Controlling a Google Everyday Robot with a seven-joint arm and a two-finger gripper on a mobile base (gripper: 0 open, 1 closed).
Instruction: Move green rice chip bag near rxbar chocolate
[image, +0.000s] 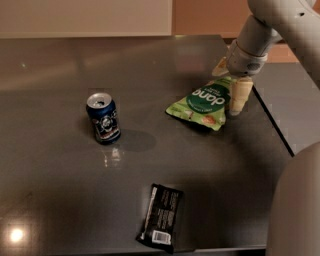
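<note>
The green rice chip bag lies flat on the dark table, right of centre, with its round dark green logo facing up. My gripper is at the bag's right end. One pale finger stands beside the bag's right edge and the other is behind its far corner, so the jaws stand apart around that end. The rxbar chocolate, a flat black bar with a white label, lies near the table's front edge, well apart from the bag.
A blue soda can stands upright left of centre. The table's right edge runs just right of the bag. My arm's pale body fills the lower right corner.
</note>
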